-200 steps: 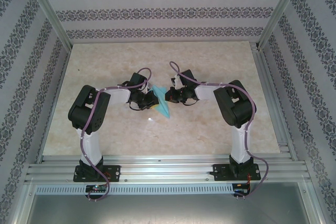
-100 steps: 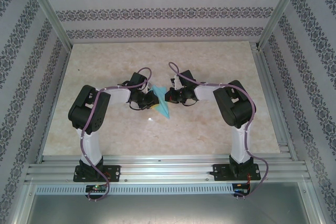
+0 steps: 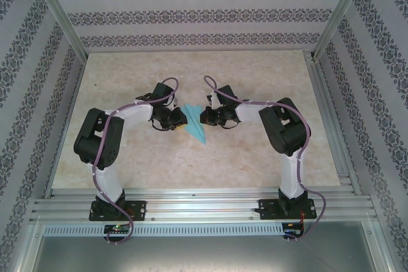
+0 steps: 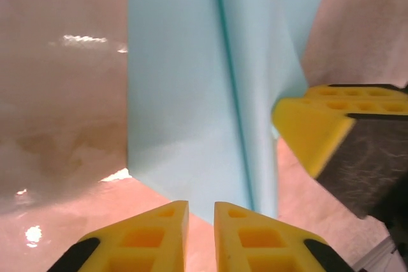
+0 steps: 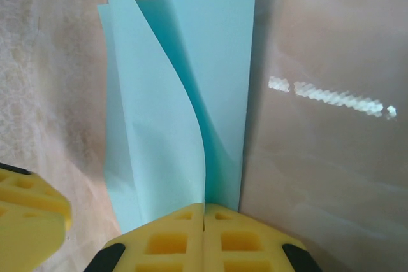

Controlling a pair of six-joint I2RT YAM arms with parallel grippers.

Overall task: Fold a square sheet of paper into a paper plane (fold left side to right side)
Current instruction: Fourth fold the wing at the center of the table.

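Observation:
The square sheet of paper [image 3: 194, 127] is cyan and folded into a narrow pointed shape, its tip toward the near edge, lying mid-table between both grippers. My right gripper [image 3: 203, 118] touches its right side. In the right wrist view the yellow fingers of my right gripper [image 5: 204, 207] are pressed together on a raised flap of the paper [image 5: 166, 125]. My left gripper [image 3: 178, 122] sits just left of the paper. In the left wrist view my left gripper [image 4: 201, 207] shows a narrow gap with nothing in it, the paper [image 4: 185, 93] lying just ahead of the tips.
The tabletop [image 3: 255, 157] is glossy beige marble with glare spots. Aluminium rails run along the near edge [image 3: 204, 205] and the right side [image 3: 331, 125]. Patterned walls close in the left, back and right.
My left arm has drawn back to the left, its elbow swinging outward and its gripper coming off the paper, so more of the cyan sheet shows. The right arm has not moved.

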